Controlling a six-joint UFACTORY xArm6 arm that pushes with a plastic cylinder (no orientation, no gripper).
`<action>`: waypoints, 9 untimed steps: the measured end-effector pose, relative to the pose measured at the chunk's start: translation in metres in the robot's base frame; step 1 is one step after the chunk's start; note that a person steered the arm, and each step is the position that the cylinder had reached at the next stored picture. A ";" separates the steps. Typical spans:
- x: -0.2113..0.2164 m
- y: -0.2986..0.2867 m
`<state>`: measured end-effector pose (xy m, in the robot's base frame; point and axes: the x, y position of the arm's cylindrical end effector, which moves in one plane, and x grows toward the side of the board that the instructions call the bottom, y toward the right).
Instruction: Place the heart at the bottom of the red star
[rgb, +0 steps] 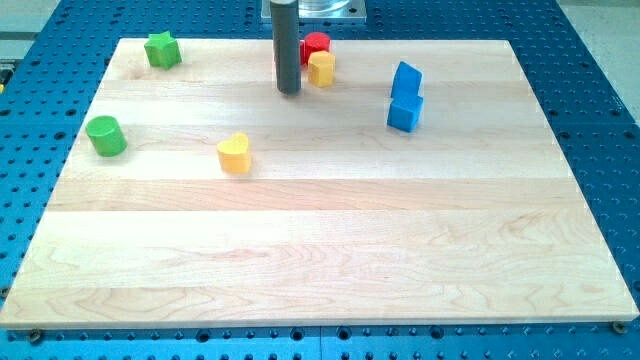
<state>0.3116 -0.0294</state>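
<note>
Your tip (289, 91) has no jaws to open or close and sits just left of the red block (316, 44) at the view's top, well apart from the yellow heart (234, 154), so circle lower-left of the heart and push up-right.

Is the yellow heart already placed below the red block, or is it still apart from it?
Still apart: the yellow heart lies alone toward the view's lower left of the red block, which my tip stands beside.

No text, label, brand, number or sign can be read anywhere in the view.
</note>
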 end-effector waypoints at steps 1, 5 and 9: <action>0.002 0.060; 0.161 0.018; 0.103 -0.018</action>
<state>0.4146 -0.0471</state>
